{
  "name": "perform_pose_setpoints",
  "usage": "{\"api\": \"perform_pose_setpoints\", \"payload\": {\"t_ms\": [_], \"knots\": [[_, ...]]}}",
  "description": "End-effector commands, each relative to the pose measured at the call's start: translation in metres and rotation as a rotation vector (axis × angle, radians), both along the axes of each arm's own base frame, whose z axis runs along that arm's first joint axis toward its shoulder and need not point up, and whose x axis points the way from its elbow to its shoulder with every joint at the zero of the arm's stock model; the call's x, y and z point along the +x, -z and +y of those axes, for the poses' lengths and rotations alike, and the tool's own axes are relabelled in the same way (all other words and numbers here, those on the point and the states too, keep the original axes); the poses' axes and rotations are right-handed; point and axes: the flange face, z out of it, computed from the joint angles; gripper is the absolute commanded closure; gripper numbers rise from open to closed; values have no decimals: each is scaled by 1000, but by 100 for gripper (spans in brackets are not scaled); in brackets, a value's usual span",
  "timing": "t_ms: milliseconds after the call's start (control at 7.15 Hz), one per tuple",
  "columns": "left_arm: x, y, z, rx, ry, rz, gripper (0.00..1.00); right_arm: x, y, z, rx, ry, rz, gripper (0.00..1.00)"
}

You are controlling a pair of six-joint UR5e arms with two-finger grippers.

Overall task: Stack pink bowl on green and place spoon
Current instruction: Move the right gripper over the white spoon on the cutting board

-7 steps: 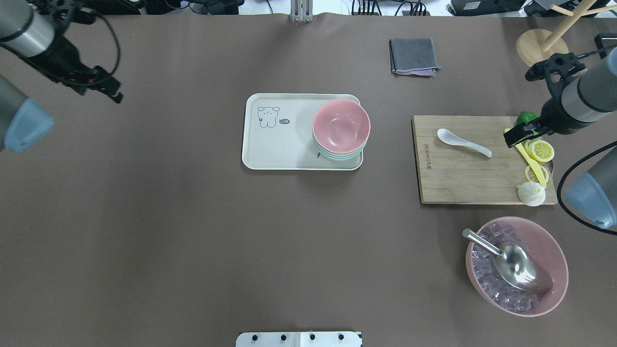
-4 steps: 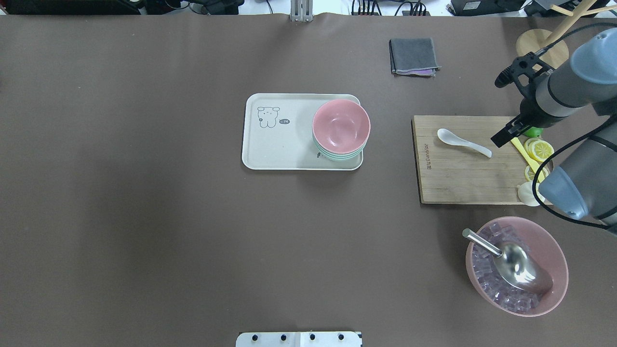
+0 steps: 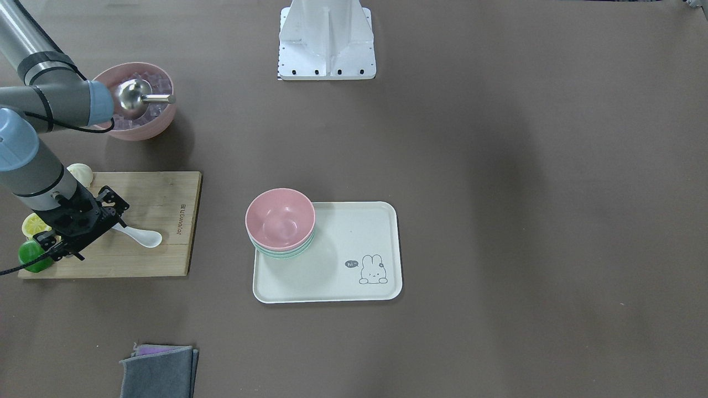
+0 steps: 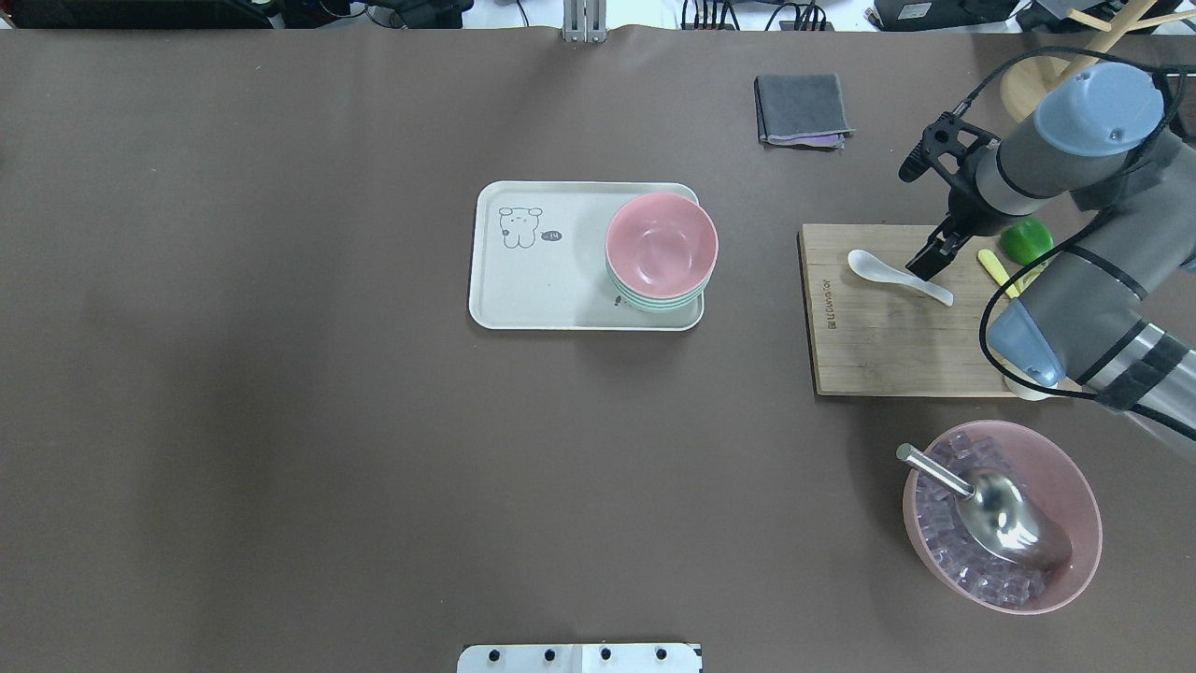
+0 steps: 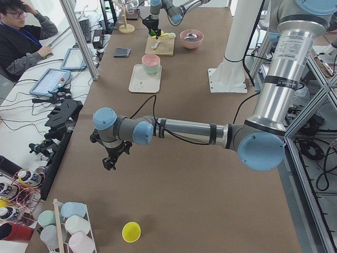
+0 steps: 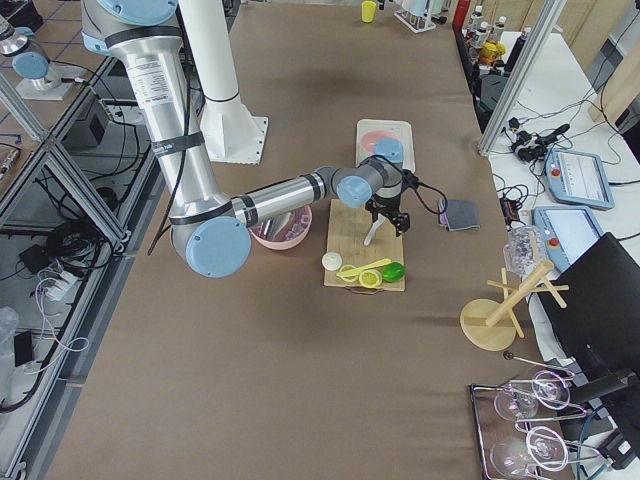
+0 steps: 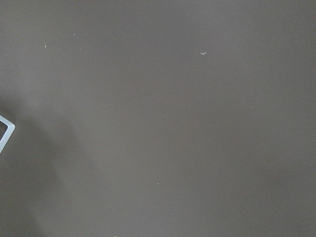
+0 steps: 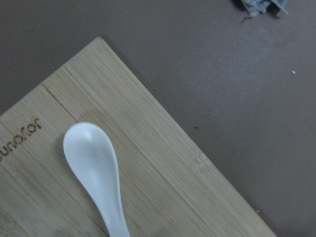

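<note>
The small pink bowl [image 4: 662, 245] sits nested on top of the stack of mint-green bowls [image 4: 654, 301] at the right end of a cream tray [image 4: 533, 290]; it also shows in the front view [image 3: 279, 218]. The white spoon [image 4: 897, 276] lies flat on the bamboo cutting board [image 4: 878, 346], scoop toward the tray, and shows in the right wrist view [image 8: 94, 163]. My right gripper [image 4: 934, 257] hovers over the spoon's handle end and looks open and empty. My left gripper [image 5: 110, 161] shows only in the exterior left view, far off over bare table; it is open and empty.
A large pink bowl [image 4: 1074, 486] of ice cubes with a metal scoop [image 4: 1004, 514] stands near the board. A lime [image 4: 1026, 241], a yellow knife [image 4: 995, 266] and lemon slices lie at the board's right end. A grey cloth [image 4: 802, 107] lies behind it.
My right arm has swung left across the board, from the lemon slices to the spoon's handle. My left arm has left the overhead view. The bowls and spoon have not moved.
</note>
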Motion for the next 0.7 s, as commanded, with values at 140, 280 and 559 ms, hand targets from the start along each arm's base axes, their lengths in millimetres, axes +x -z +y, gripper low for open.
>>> {"api": "perform_pose_setpoints", "payload": {"t_ms": [140, 280, 559], "knots": [[2, -2, 2, -15, 0, 26, 1, -4, -9, 10, -36, 69, -91, 18], [2, -2, 2, -14, 0, 28, 1, -3, -13, 12, -42, 70, -88, 18], [3, -4, 4, -20, 0, 27, 1, -1, -18, 13, -42, 68, -78, 26]]}}
